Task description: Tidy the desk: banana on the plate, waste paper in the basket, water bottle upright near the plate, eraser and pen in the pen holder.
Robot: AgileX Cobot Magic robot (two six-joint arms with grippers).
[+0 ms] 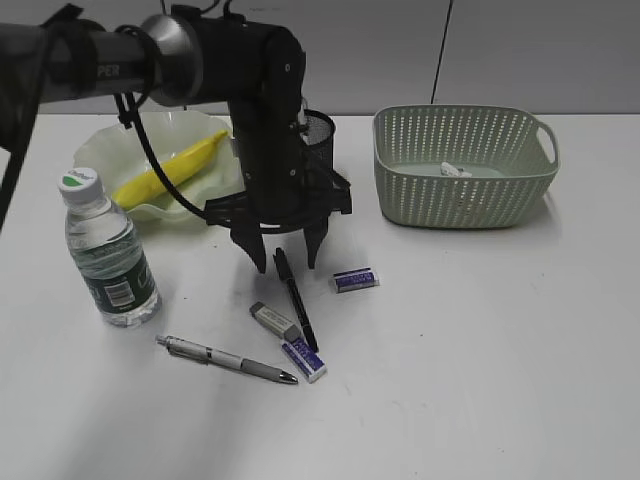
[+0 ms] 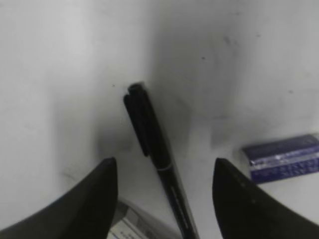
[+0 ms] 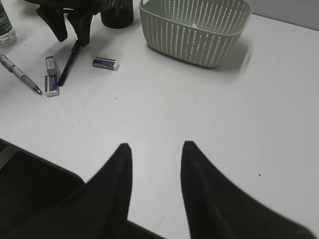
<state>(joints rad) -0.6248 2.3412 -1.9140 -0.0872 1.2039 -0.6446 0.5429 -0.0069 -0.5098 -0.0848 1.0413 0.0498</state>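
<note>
The desk [image 1: 520,380] is a plain white top carrying everything. Well off to the left gripper's right stands the basket [image 1: 465,165], with the waste paper [image 1: 455,170] lying on its floor. On the gripper's other side, behind and to the left, the plate [image 1: 110,150] holds the banana [image 1: 170,170]. The water bottle [image 1: 108,255] stands upright in front of the plate, to the left of the gripper and a little nearer the camera. The pen holder [image 1: 322,135] stands directly behind the gripper, partly hidden by the arm.

The left gripper [image 1: 287,255] points down over the desk with its fingers spread apart and nothing between them but air; the top end of the black pen [image 1: 296,300] lies on the desk just beneath the gap, not touched. A silver pen [image 1: 226,360] lies further in front and to the left. Three erasers are near: one [image 1: 354,280] just right of the gripper, one grey-sleeved [image 1: 274,319] beside the black pen, one [image 1: 303,361] at that pen's far tip.

The right gripper [image 3: 155,154] hangs over bare desk well away from all this, fingers parted, holding nothing
</note>
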